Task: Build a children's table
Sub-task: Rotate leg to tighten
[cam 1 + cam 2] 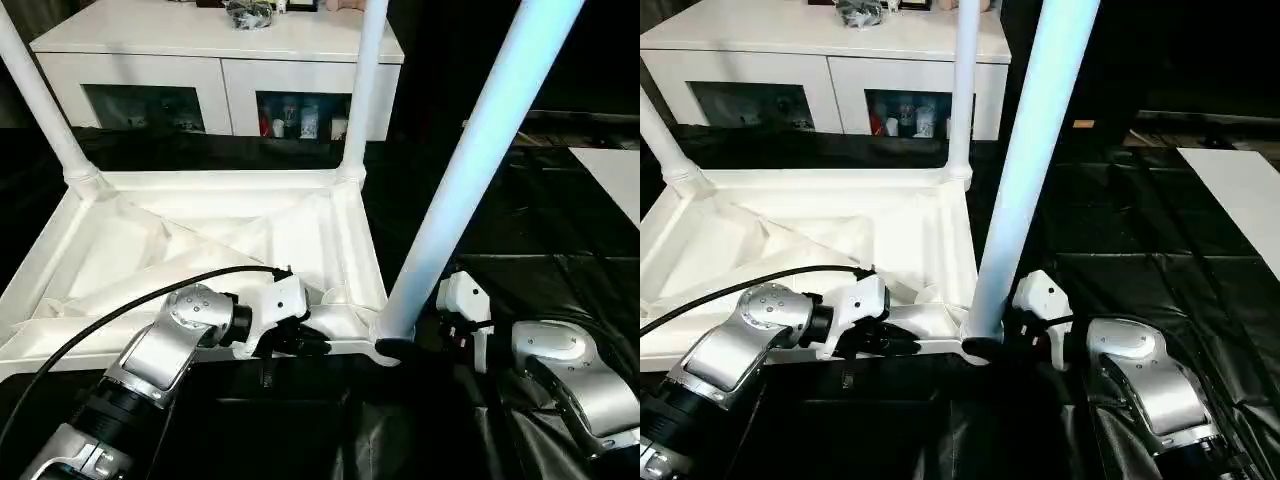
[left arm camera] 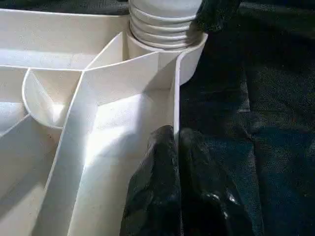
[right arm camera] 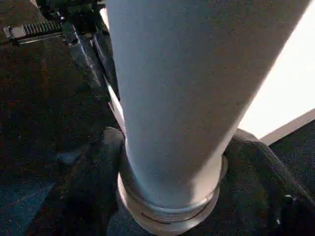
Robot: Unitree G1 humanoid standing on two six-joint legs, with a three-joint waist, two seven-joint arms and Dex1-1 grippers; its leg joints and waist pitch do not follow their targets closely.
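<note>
The white tabletop [image 1: 210,235] lies upside down on the black floor, ribbed underside up. Two white legs [image 1: 40,110] [image 1: 362,90] stand upright in its far corner sockets. A third leg [image 1: 470,170] rises tilted from the near right corner socket [image 2: 189,54], its ribbed end [image 2: 162,22] sitting in that socket. My right gripper [image 3: 172,162] is shut on this leg's base, one black finger [image 3: 93,167] on each side. My left gripper [image 2: 174,135] is shut on the tabletop's near rim [image 2: 175,98], just left of that corner.
A white cabinet [image 1: 220,60] with dark glass doors stands behind the tabletop, dark items [image 1: 248,12] on top. Wrinkled black sheeting [image 1: 520,230] covers the floor. A white panel [image 1: 615,175] lies at the right edge. A black cable [image 1: 130,300] runs along my left forearm.
</note>
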